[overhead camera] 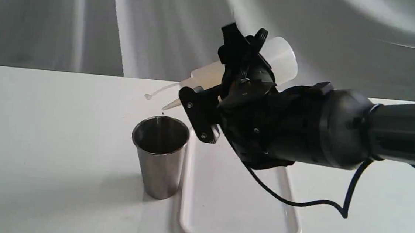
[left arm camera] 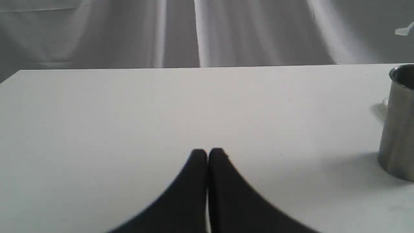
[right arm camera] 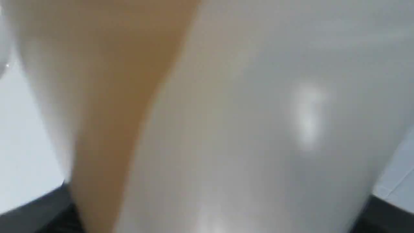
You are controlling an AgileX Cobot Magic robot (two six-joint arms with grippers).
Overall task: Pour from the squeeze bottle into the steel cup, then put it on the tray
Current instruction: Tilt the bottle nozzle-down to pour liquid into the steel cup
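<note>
Steel cup (overhead camera: 160, 153) stands lower centre beside the tray (overhead camera: 236, 215); the right hand (overhead camera: 218, 76) grips the squeeze bottle (overhead camera: 280, 59), nozzle tilted over its rim; left hand (left arm camera: 207, 155) pinched together.

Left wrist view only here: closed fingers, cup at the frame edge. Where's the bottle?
Observer: The right gripper holds the squeeze bottle tilted, with the nozzle pointing down toward the steel cup.
Operator: Pouring?
Observer: Small dark specks sit just below the nozzle tip, over the cup's mouth. No steady stream shows.
Operator: Tray?
Observer: The tray lies flat close beside the cup, on its right in the exterior view.
</note>
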